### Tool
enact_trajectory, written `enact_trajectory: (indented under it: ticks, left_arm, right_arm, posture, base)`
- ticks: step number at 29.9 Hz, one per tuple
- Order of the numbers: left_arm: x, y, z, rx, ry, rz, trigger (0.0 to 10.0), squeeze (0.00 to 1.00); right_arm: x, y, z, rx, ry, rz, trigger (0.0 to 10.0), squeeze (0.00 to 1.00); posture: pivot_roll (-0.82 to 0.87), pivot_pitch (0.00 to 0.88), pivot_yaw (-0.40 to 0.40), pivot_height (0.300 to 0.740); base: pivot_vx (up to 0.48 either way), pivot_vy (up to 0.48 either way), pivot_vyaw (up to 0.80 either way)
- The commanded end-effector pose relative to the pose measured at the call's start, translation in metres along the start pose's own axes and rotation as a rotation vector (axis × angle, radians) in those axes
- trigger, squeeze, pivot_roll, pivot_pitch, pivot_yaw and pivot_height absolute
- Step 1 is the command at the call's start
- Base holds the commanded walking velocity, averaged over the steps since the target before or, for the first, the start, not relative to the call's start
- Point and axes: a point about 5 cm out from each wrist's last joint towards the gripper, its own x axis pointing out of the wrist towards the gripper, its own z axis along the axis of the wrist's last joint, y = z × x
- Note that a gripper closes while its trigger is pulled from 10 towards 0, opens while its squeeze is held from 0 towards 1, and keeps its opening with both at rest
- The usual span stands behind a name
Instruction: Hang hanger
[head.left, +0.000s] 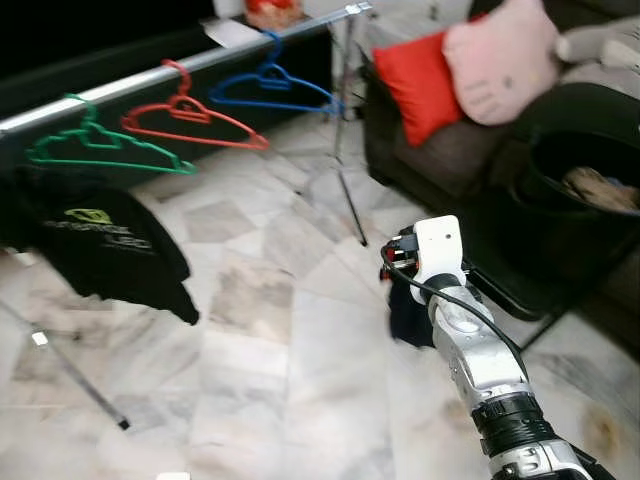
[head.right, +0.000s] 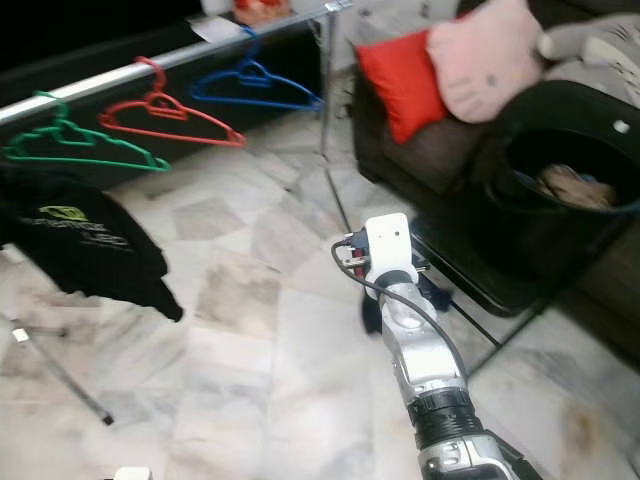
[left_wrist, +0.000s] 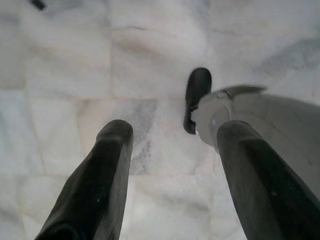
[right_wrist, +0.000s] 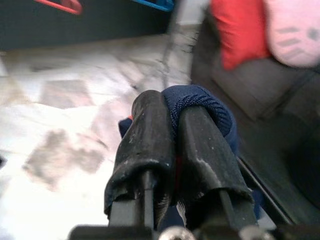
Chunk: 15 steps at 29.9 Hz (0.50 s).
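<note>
Closest to me, my left claw (left_wrist: 165, 170) hangs idle over the marble floor (head.left: 300, 400), its fingers spread apart with nothing between them. My right arm reaches forward at about knee height, and the right claw (right_wrist: 172, 130) is pinched tight on a fold of navy blue garment (right_wrist: 200, 107); a sliver of red shows between the fingers, which I take to be the hanger inside the cloth, though I cannot be sure. The garment droops below the claw, just above the floor.

Further out, the rail (head.left: 150, 78) runs across on my left, well apart from the claw. It carries a green hanger (head.left: 100, 150) with a black shirt (head.left: 100, 240) below it, then a red hanger (head.left: 190, 120) and a blue hanger (head.left: 270, 88). To my right stand a dark basket (head.left: 580, 190) and a sofa with a red cushion (head.left: 420, 85).

To do this well, I would lift the right arm high and swing left before closing in, keep the grip firm so the cloth doesn't slip, and aim the hook for a free gap on the rail between the hangers.
</note>
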Motion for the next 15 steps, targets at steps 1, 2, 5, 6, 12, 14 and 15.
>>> enact_trajectory:
  ticks: [1, 2, 5, 6, 12, 14, 15]
  left_arm:
    - [-0.003, 0.000, -0.016, 0.003, 0.064, 0.001, 10.0, 0.00]
    - [-0.003, -0.001, -0.016, 0.002, 0.064, 0.000, 10.0, 0.00]
    - [-0.003, -0.001, -0.016, 0.002, 0.063, -0.001, 10.0, 0.00]
    - [-0.003, -0.001, -0.016, 0.002, 0.063, -0.001, 10.0, 0.00]
    - [-0.003, 0.000, -0.015, 0.008, 0.051, -0.009, 10.0, 0.00]
    - [-0.003, 0.003, -0.012, 0.015, 0.039, -0.011, 10.0, 0.00]
    - [-0.003, 0.004, -0.011, 0.017, 0.035, -0.011, 10.0, 0.00]
  right_arm:
    - [0.000, 0.000, -0.003, -0.023, 0.010, 0.019, 10.0, 0.00]
    - [0.000, 0.000, -0.005, -0.038, 0.020, 0.036, 10.0, 0.00]
    - [0.001, 0.000, -0.006, -0.064, 0.029, 0.055, 10.0, 0.00]
    - [0.001, 0.000, -0.007, -0.067, 0.031, 0.058, 10.0, 0.00]
    - [0.003, -0.005, -0.010, -0.108, 0.059, 0.088, 10.0, 0.00]
    - [0.003, -0.005, -0.014, -0.130, 0.076, 0.112, 10.0, 0.00]
    - [0.003, -0.006, -0.014, -0.137, 0.081, 0.119, 10.0, 0.00]
  posture:
    - [0.00, 0.175, 0.007, 0.740]
    - [0.00, 0.173, 0.006, 0.740]
    - [0.00, 0.173, 0.004, 0.740]
    - [0.00, 0.173, 0.004, 0.740]
    - [0.00, 0.172, 0.000, 0.740]
    - [0.00, 0.172, -0.001, 0.740]
    - [0.00, 0.172, -0.001, 0.740]
  base:
    - [0.000, 0.000, 0.77]
    - [0.000, 0.000, 0.77]
    - [0.000, 0.000, 0.77]
    - [0.000, 0.000, 0.77]
    - [0.000, 0.000, 0.77]
    - [0.000, 0.000, 0.77]
    - [0.000, 0.000, 0.77]
